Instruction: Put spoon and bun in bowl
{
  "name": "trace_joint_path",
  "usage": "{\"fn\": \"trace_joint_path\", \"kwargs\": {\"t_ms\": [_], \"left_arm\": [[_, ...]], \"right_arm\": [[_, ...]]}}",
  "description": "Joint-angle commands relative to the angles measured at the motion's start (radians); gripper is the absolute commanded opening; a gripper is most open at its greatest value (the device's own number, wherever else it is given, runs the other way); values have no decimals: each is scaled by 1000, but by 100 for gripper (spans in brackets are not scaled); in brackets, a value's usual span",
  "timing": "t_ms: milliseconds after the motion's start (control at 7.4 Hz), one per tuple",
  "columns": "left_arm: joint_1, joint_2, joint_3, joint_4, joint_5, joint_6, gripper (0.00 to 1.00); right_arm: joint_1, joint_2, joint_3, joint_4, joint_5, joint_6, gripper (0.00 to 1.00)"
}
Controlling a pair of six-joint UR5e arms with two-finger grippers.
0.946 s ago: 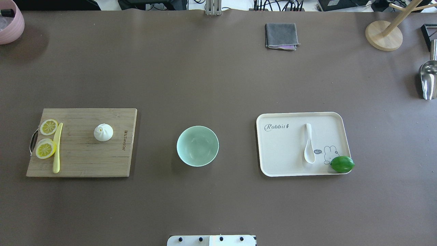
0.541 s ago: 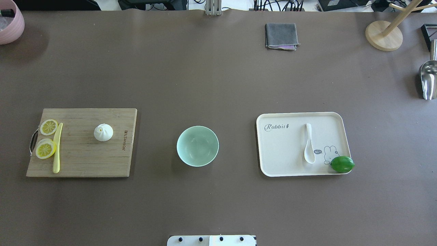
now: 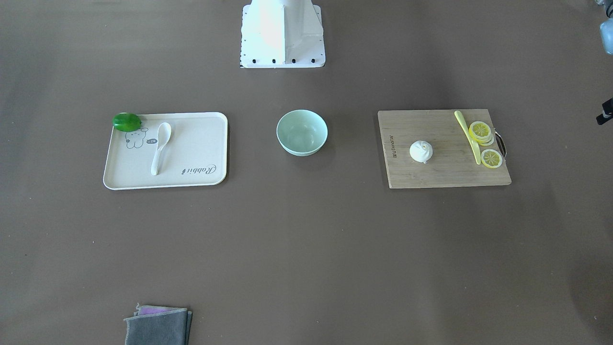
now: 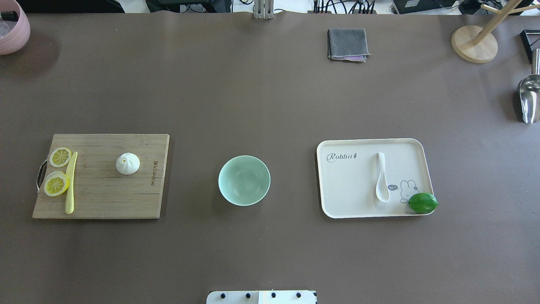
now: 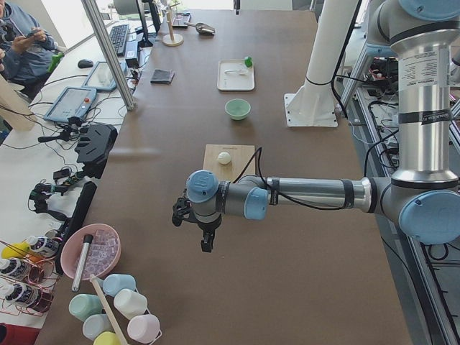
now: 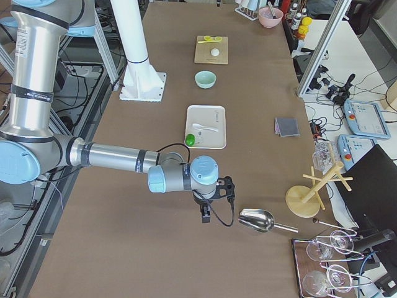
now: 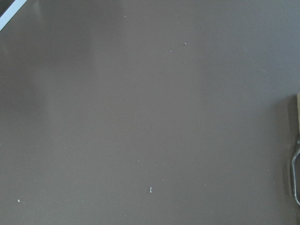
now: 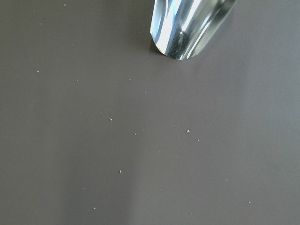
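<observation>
Well, nothing of the task is done yet. The glossy white soup spoon [image 4: 382,177] lies flat on the cream rectangular tray [image 4: 350,185], its scoop toward the robot. The small round white pleated bun [image 4: 128,163] sits on the wooden cutting board [image 4: 101,194]. The pale mint-green round bowl [image 4: 244,181] stands empty between them, well apart from both.

The left gripper [image 5: 207,244] hangs over bare table beyond the board's handle end. The right gripper [image 6: 206,216] hangs near the shiny metal scoop [image 6: 256,220], past the tray. Both show only in the side views, and their fingers are wide open.

What could go wrong, in my judgement: the spoon is smooth and low, so the fingers may slip on it or push it along the tray instead of lifting it. The green lime [image 4: 423,202] at the tray's corner is near the scoop part and could be knocked off. The bun is round, so an off-centre squeeze may roll it away. The thin pale-yellow utensil [image 4: 70,185] and the lemon slices [image 4: 57,184] could be taken by mistake. A low carry may hit the bowl's rim and shift it.

For moving there is much open brown table around the bowl. The tray's raised rim and the board's edge are the only steps to clear.
</observation>
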Motion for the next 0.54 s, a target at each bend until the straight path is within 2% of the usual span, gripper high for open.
{"fn": "trace_joint_path", "kwargs": {"t_ms": [0, 135, 405], "left_arm": [[6, -2, 5, 3, 3, 1, 98], [6, -1, 8, 3, 2, 1, 98], [6, -7, 36, 2, -5, 1, 98]], "right_arm": [[-70, 1, 5, 49, 67, 208, 100], [-164, 4, 42, 79, 77, 335, 100], [-347, 80, 60, 203, 60, 694, 100]]}}
